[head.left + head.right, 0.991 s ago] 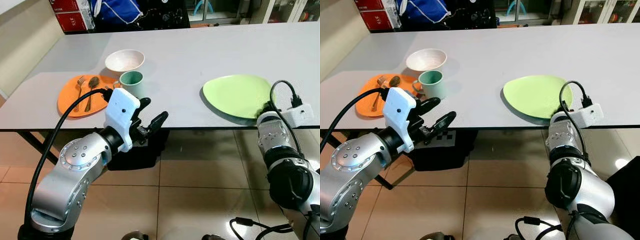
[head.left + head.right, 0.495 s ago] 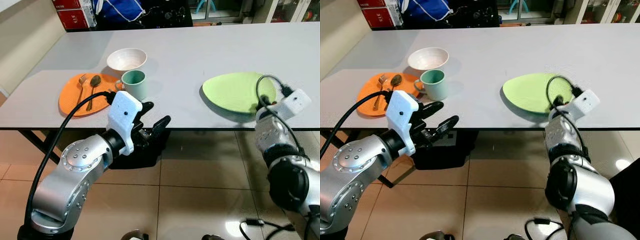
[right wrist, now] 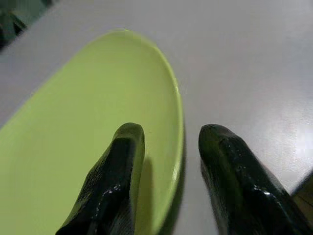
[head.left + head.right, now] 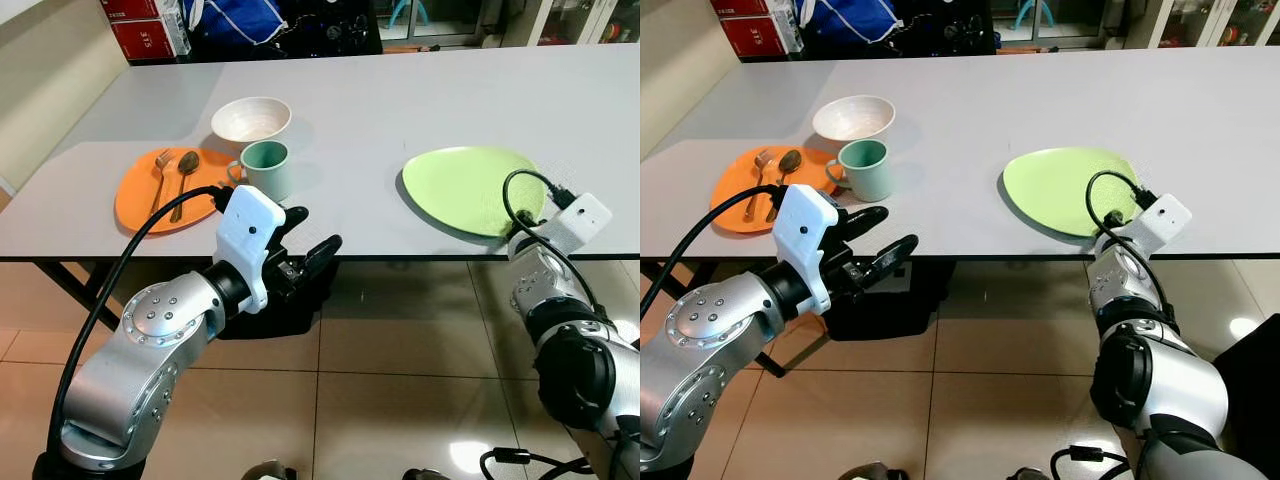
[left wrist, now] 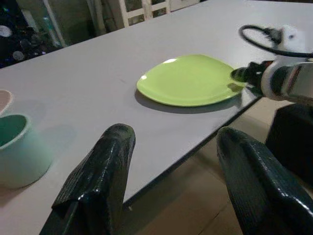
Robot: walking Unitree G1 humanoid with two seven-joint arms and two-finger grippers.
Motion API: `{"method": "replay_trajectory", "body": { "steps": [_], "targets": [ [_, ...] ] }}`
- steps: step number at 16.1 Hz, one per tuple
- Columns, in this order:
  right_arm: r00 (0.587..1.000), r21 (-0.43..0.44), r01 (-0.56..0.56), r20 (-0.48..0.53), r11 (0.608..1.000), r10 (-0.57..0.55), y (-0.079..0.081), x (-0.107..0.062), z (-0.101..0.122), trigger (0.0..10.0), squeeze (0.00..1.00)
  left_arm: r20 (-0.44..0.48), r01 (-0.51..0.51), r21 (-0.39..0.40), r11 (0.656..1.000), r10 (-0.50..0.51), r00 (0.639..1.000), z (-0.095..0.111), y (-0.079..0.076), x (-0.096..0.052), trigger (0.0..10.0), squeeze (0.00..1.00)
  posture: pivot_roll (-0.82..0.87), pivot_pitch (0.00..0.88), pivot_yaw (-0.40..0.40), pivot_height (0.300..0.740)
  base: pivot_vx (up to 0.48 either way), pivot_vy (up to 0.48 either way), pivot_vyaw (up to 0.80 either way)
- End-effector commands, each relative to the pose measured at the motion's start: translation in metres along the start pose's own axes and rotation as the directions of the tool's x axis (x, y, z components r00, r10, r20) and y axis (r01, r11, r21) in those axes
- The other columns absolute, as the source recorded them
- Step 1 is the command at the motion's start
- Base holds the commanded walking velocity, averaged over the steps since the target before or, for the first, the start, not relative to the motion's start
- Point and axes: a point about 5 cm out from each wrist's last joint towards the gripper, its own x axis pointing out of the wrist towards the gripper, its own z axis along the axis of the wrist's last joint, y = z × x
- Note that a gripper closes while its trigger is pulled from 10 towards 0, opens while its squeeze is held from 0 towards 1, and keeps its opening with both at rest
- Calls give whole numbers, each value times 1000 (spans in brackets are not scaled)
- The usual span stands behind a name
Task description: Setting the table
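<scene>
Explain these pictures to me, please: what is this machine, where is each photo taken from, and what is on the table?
It is a humanoid robot with two silver arms, each ending in a gripper of two black fingers. Two pictures come from cameras in its head, looking down at a grey table. The other two come from cameras on its wrists, looking along the fingers. On the table lie an orange plate with a fork and spoon, a white bowl, a green cup and a light green plate. The left gripper hangs open before the table edge, holding nothing. The right gripper straddles the light green plate's rim, one finger over it, one outside; whether it pinches is unclear.
</scene>
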Motion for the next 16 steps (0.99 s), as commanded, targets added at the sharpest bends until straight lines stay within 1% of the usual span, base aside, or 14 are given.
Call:
{"method": "replay_trajectory", "body": {
  "steps": [1,2,3,5,6,7,8,9,10,11,12,14,15,16],
  "targets": [
    [993,42,-33,113,999,28,10,1,19,10000,0,-11,-124,22,992,124,992,-3,13,2,10000,0,118,56,55,740,0,0,0],
    [985,43,-48,168,998,40,15,0,28,10000,0,-10,-192,29,981,192,981,-4,20,4,10000,0,105,47,49,740,0,0,0],
    [947,-89,-106,295,990,128,30,-4,46,10000,0,18,-243,50,969,242,970,-4,23,5,10000,0,87,28,38,740,0,0,0],
    [896,-180,-169,381,969,227,45,-16,57,10000,0,23,-280,72,957,279,960,-5,25,6,10000,0,58,0,27,740,0,0,0],
    [880,-202,-203,391,958,269,50,-24,58,10000,0,23,-292,77,953,291,957,-5,26,6,10000,0,49,0,24,740,0,0,0],
    [860,-247,-263,378,933,342,55,-41,54,10000,0,27,-321,78,944,319,947,-5,28,7,10000,0,20,0,23,740,0,0,0],
    [868,-296,-332,275,896,413,54,-64,35,10000,0,21,-352,84,932,352,936,-8,31,6,10000,0,-2,0,37,740,0,251,0],
    [880,-338,-387,144,858,453,48,-85,9,10000,0,14,-369,96,924,370,929,-11,33,5,10000,0,-15,0,48,740,0,341,0],
    [880,-350,-407,96,844,465,39,-101,-7,10000,0,9,-383,95,919,384,923,-14,35,6,10000,0,-20,0,51,740,0,352,0],
    [872,-353,-430,76,831,484,32,-116,-15,10000,0,19,-400,93,912,400,916,-14,37,10,10000,0,-30,0,50,740,0,364,0],
    [856,-366,-454,74,813,512,30,-131,-15,10000,0,35,-424,74,903,423,906,-12,39,14,10000,0,-39,0,46,740,0,352,0],
    [854,-374,-453,78,809,515,31,-138,-10,10000,0,15,-441,69,895,441,897,-19,40,14,10000,0,-60,0,51,740,0,345,0],
    [840,-393,-465,88,793,536,33,-143,-3,10000,0,10,-440,71,895,441,897,-23,37,14,10000,0,-55,0,38,740,0,341,0],
    [842,-398,-454,100,797,530,33,-141,1,10000,0,7,-449,72,890,450,893,-27,36,15,10000,0,-45,0,23,740,0,341,0]
  ]
}}
